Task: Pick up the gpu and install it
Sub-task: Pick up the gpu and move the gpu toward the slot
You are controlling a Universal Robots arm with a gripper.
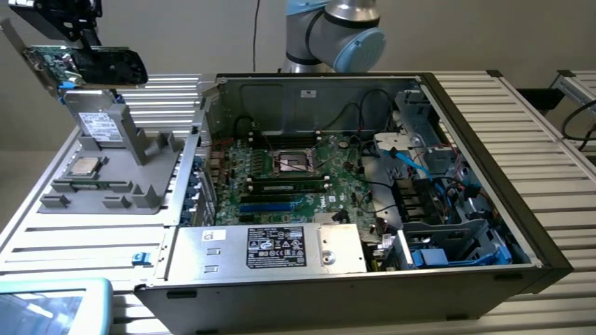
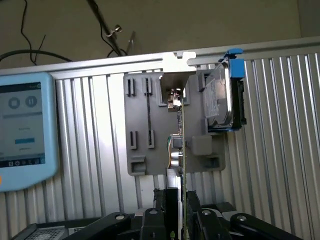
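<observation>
One hand (image 2: 180,212) clamped on gpu (image 1: 105,66) above grey holder (image 1: 112,167), ribbed metal table (image 1: 540,118), open computer case (image 1: 526,234), plain wall (image 1: 186,35)

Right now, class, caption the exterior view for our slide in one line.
End effector holds the graphics card above the grey holder, beside the open computer case.

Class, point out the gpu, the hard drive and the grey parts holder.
gpu (image 1: 112,66): exterior view, black heatsink face.
hard drive (image 2: 219,100): wrist view, silver labelled side.
grey parts holder (image 2: 141,117): wrist view, flat face between slots.
</observation>
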